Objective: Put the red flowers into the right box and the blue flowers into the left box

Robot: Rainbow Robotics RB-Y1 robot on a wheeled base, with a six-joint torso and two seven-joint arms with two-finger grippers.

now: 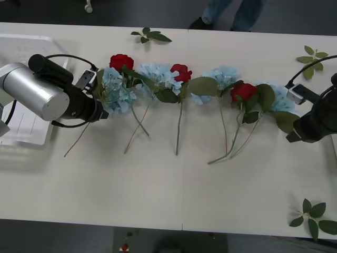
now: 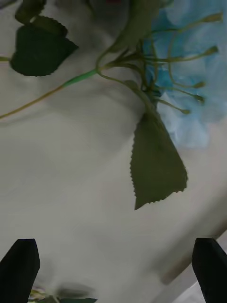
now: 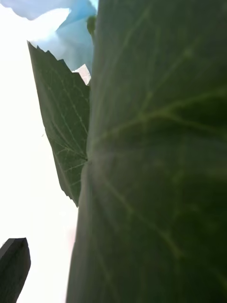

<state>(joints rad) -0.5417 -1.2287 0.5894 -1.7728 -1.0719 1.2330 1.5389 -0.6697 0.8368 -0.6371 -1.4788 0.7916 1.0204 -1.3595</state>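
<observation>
A big green leaf point(image 3: 156, 180) presses against the left gripper point(image 1: 103, 113), which is wide open and empty, at the leftmost blue flower point(image 1: 117, 92). Right gripper point(image 2: 113, 270), fingers spread, hangs just off the rightmost blue flower point(image 2: 194, 71); red flowers point(image 1: 180, 71) lie between
</observation>
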